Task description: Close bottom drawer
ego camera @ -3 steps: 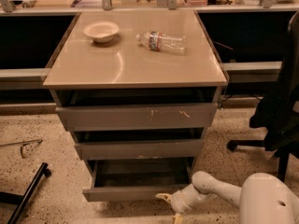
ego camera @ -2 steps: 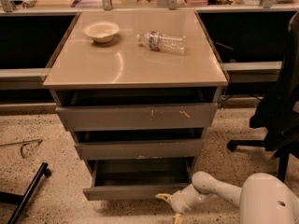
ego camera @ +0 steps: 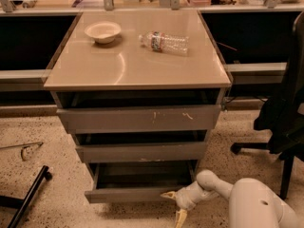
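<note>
The bottom drawer [ego camera: 128,194] is the lowest of the tan-topped cabinet's [ego camera: 137,70] three grey drawers. It stands pulled out, with its dark box open to view behind a plain flat front. My gripper [ego camera: 173,205] is low at the drawer front's right end, on a white arm that reaches in from the lower right. One yellowish finger [ego camera: 168,194] points at the drawer front's right corner; the other [ego camera: 180,217] hangs toward the floor. The fingers are spread apart and hold nothing.
A white bowl [ego camera: 102,31] and a lying plastic bottle [ego camera: 164,42] rest on the cabinet top. A black office chair [ego camera: 285,113] stands at the right. A black pole [ego camera: 26,198] lies on the speckled floor at the left. The top and middle drawers are slightly out.
</note>
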Robot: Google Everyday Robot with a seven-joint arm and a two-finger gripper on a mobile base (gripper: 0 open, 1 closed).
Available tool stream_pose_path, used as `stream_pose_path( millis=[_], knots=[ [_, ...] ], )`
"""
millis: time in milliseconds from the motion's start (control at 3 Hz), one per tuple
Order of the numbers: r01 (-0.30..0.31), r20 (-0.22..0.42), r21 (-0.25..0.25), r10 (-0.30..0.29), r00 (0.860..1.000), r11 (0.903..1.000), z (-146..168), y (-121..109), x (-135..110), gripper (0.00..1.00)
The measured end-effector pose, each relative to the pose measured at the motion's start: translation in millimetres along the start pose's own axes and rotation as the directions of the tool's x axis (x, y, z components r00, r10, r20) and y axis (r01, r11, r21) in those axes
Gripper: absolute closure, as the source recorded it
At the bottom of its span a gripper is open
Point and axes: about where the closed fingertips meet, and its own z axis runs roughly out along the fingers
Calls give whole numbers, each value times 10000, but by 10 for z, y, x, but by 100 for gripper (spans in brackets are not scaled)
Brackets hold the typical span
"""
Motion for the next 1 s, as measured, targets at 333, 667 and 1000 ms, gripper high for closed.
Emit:
stream_pose_path(
  millis=[333, 667, 1000],
  knots=[
    [633, -509, 621, -601, 9969, 9961, -109, -282, 96, 0],
    [1292, -1317, 1447, -1103, 9851, 9810, -141, -488, 101, 0],
    [1292, -1317, 1447, -1103, 9851, 9810, -141, -488, 101, 0]
  ],
)
